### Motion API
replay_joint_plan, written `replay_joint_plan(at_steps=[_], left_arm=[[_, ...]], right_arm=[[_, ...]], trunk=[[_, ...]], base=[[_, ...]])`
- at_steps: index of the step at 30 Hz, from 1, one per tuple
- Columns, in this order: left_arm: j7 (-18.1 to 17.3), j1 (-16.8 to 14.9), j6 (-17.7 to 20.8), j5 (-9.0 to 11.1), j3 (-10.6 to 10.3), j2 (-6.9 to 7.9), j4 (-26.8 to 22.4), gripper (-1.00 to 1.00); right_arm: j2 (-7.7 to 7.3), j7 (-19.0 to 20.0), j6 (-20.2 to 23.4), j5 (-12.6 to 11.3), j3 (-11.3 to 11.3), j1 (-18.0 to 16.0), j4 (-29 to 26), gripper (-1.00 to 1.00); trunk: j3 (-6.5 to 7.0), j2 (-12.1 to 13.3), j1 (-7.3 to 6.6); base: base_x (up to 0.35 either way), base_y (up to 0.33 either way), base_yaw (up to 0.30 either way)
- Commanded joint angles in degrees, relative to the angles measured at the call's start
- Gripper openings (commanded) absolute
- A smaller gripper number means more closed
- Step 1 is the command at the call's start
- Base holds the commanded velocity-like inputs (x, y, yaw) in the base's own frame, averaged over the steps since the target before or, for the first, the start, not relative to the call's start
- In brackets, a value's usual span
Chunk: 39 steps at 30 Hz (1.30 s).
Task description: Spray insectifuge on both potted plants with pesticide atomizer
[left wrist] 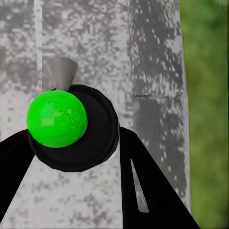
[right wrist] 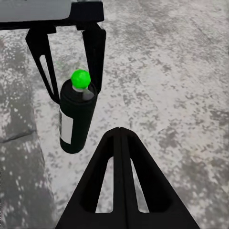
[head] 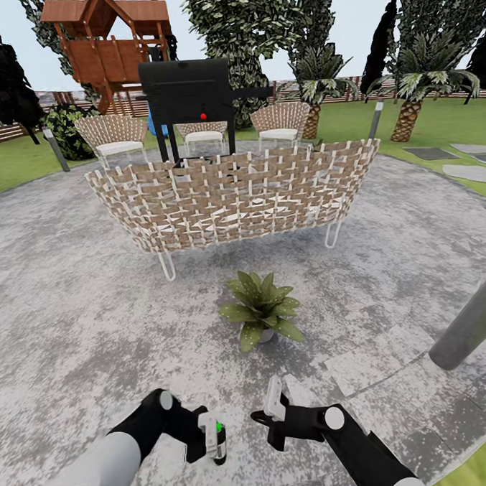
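Observation:
The pesticide atomizer, a dark bottle with a white label and a bright green knob on top, hangs well above the patio with my left gripper shut on it. In the left wrist view the atomizer's top sits between the two black fingers. The right wrist view shows the atomizer upright in the left gripper. My right gripper is shut and empty, close beside the bottle, and its fingers are pressed together. One potted plant with speckled green leaves stands on the stone ahead of both grippers.
A woven wicker sofa stands behind the plant, with a black grill and wicker chairs beyond it. A thick grey pole leans in at the right. The round stone patio spreads around, with lawn and palms at its edge.

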Motion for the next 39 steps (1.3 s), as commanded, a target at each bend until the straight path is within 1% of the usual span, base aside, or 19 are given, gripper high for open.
replay_joint_plan(at_steps=[1,4,5,7,8,12,23,26,27,30,32,39], left_arm=[[-0.19,-0.02,-0.43,-0.58,0.48,-0.43,-0.06,-1.0],[-0.15,-0.02,-0.56,-0.23,0.57,-1.3,-0.11,-1.0],[-0.14,-0.02,-0.58,0.31,0.58,-1.56,-0.2,-1.0],[-0.17,-0.02,-0.68,2.45,0.49,-1.98,-0.32,-1.0],[-0.17,-0.02,-1.17,2.94,0.48,-2.11,-0.38,-1.0],[-0.18,-0.04,-2.53,3.25,0.55,-2.63,-0.35,-1.0],[-0.12,-0.05,-2.71,3.38,0.83,-4.37,-0.33,-1.0],[-0.1,-0.03,-2.71,3.45,0.86,-4.63,-0.33,-1.0],[-0.11,-0.05,-2.71,3.85,0.86,-4.7,-0.33,-1.0],[-0.17,-0.02,-2.94,6.93,0.75,-4.58,-0.28,-1.0],[-0.19,-0.02,-3.15,7.99,0.56,-4.52,-0.25,-1.0],[-0.24,-0.02,-3.33,8.37,0.36,-4.42,-0.24,-1.0]], right_arm=[[0.02,0.03,-0.36,0.6,-0.09,-0.02,-0.02,-1.0],[0.02,0.03,-0.36,0.66,-0.08,-0.02,0.04,-1.0],[0.02,0.03,-0.36,0.68,-0.06,-0.02,0.07,-1.0],[-0.04,0.03,-0.36,0.72,-0.1,-0.02,0.23,-1.0],[-0.06,0.03,-0.36,0.73,-0.1,-0.02,0.22,-1.0],[-0.07,0.03,-0.36,0.8,-0.11,-0.02,0.27,-1.0],[-0.07,0.03,-0.36,0.82,-0.11,-0.02,0.25,-1.0],[-0.07,0.03,-0.36,0.82,-0.11,-0.02,0.26,-1.0],[-0.07,0.03,-0.36,0.82,-0.11,-0.02,0.25,-1.0],[-0.07,0.03,-0.36,0.82,-0.11,-0.02,0.23,-1.0],[-0.07,0.03,-0.36,0.82,-0.11,-0.02,0.2,-1.0],[-0.07,0.03,-0.36,0.82,-0.11,-0.02,0.19,-1.0]], trunk=[[-0.05,-0.02,-0.01],[-0.05,-0.02,-0.01],[-0.05,-0.02,-0.01],[-0.05,-0.02,-0.01],[-0.05,-0.02,-0.01],[-0.05,-0.02,-0.01],[-0.05,-0.02,-0.01],[-0.05,-0.02,-0.01],[-0.05,-0.02,-0.01],[-0.05,-0.02,-0.01],[-0.05,-0.02,-0.01],[-0.05,-0.02,-0.01]], base=[[0.0,0.0,0.0],[0.0,0.0,0.0],[0.0,0.0,0.0],[0.0,0.0,0.0],[0.0,0.0,0.0],[0.0,0.0,0.0],[0.0,0.0,0.0],[0.0,0.0,0.0],[0.0,0.0,0.0],[0.0,0.0,0.0],[0.0,0.0,0.0],[0.0,0.0,0.0]])
